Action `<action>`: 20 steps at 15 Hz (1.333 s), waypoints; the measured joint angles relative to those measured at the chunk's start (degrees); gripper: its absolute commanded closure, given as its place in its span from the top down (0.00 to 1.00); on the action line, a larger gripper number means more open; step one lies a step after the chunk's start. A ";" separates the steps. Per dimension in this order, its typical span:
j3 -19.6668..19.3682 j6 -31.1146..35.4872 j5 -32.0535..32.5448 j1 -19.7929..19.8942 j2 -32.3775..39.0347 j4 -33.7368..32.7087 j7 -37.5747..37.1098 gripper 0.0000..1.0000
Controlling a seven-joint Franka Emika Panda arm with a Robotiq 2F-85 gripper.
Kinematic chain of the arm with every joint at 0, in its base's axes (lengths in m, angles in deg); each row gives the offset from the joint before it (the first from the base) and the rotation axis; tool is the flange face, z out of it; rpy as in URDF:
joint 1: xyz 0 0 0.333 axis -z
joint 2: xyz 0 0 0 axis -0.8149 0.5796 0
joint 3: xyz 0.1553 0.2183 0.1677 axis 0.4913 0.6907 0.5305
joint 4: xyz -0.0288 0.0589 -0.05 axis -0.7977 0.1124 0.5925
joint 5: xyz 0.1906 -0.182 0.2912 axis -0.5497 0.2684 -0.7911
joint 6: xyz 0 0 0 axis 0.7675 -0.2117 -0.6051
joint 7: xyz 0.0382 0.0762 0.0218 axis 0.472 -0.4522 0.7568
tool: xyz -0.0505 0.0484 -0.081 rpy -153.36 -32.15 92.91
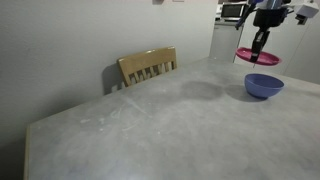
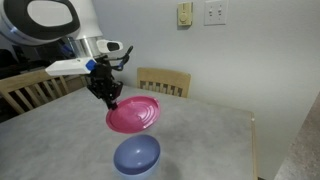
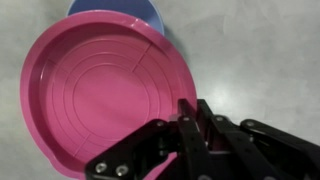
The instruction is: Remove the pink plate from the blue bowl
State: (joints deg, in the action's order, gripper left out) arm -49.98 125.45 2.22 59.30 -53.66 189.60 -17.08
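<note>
One pincer [image 2: 110, 102] clamps one pink plate [image 2: 135, 114] by its rim, clear above one blue bowl [image 2: 136, 155].

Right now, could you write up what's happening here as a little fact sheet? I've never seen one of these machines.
gripper: shut on the pink plate's rim
pink plate: in the air, tilted, over the bowl and not touching it
blue bowl: upright on the table, looks empty
table: grey top, the bowl stands near one edge
wooden chair: at the table's far side, by the wall
</note>
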 measured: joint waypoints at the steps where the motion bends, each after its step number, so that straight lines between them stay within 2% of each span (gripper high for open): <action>1: 0.95 -0.28 -0.58 -0.58 -0.58 -0.49 0.65 0.03; 5: 4.40 -2.82 -4.55 -3.29 -1.64 -3.62 2.34 0.03; 10: 6.82 -7.57 -7.56 -5.80 -0.94 -7.88 2.18 0.03; 20: 9.45 -9.91 -10.24 -7.28 6.65 -13.42 -0.44 0.03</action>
State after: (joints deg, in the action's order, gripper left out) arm -40.52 115.55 -8.02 52.02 -47.01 176.17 -17.52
